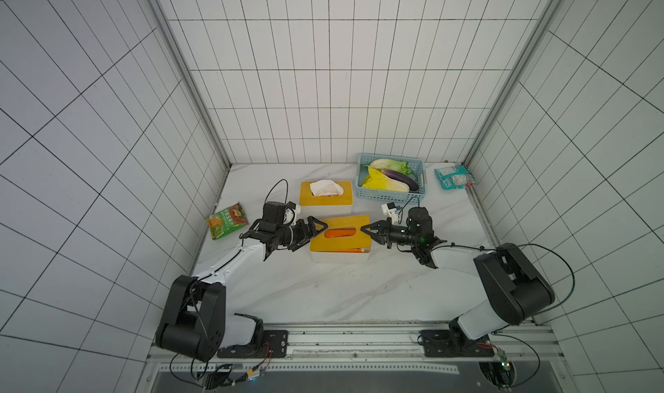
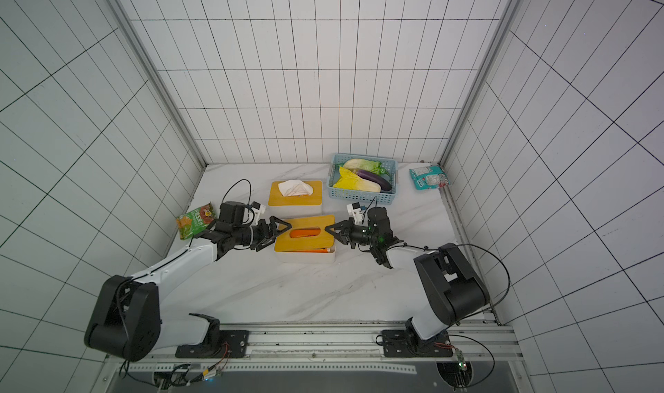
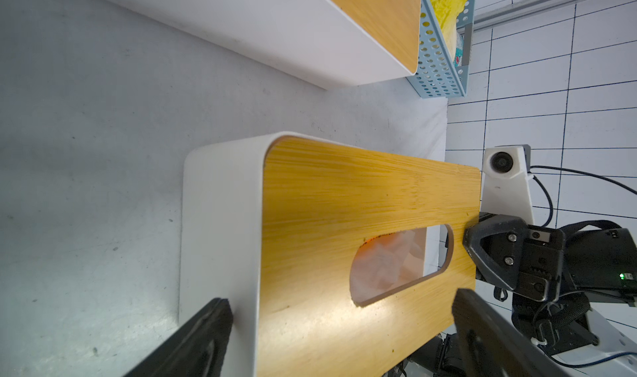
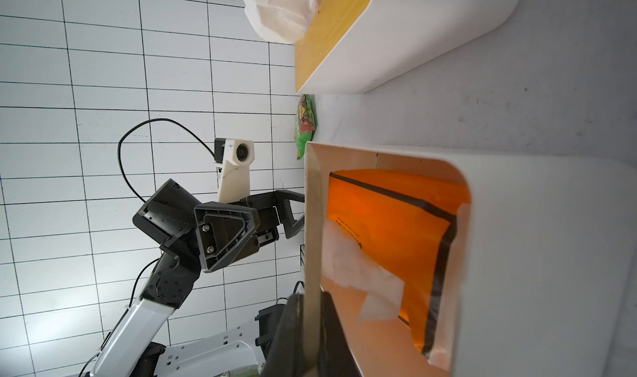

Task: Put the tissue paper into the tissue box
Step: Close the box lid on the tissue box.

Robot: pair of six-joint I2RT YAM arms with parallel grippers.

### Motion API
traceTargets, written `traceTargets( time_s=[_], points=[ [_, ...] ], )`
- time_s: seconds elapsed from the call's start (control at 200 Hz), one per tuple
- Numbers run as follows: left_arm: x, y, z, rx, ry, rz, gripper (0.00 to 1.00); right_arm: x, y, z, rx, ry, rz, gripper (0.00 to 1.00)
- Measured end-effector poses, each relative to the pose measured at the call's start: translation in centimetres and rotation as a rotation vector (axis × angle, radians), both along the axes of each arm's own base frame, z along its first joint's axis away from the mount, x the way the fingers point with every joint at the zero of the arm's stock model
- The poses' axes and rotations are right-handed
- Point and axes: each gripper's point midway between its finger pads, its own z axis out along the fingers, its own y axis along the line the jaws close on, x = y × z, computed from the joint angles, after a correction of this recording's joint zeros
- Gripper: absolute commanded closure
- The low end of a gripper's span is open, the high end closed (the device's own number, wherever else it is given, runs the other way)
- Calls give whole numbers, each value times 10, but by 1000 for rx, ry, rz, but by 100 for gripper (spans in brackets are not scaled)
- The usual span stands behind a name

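Note:
The near tissue box (image 1: 339, 256) is white with a wooden lid (image 1: 345, 224). My right gripper (image 1: 363, 229) is shut on the lid's right edge (image 4: 313, 220) and holds that end raised off the box (image 4: 534, 254). In the gap lies the tissue paper, an orange pack (image 4: 386, 220) with white sheets (image 4: 358, 268) spilling out; it also shows through the lid slot (image 3: 389, 265). My left gripper (image 1: 321, 229) is open at the box's left end. One finger (image 3: 206, 330) is beside the white wall (image 3: 220, 220), the other over the lid (image 3: 344, 192).
A second tissue box (image 1: 325, 200) with white tissue (image 1: 325, 188) sticking out stands just behind. A blue basket (image 1: 390, 195) of vegetables is at the back right, a teal packet (image 1: 454, 178) beside it. A green snack bag (image 1: 227, 220) lies at the left.

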Motion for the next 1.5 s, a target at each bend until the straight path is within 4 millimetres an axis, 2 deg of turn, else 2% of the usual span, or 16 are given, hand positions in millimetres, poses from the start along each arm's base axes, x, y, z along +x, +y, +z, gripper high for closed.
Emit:
traceTargets(
  time_s=[0.555, 1.124, 1.499],
  points=[
    [1, 2, -7, 52, -13, -1, 12, 4, 4, -6, 23, 11, 5, 100],
    [-3, -2, -26, 238, -8, -47, 21, 4, 5, -11, 31, 7, 10, 100],
    [-3, 0, -34, 312, 2, -47, 32, 5, 6, -18, 43, 15, 15, 100]
  ],
)
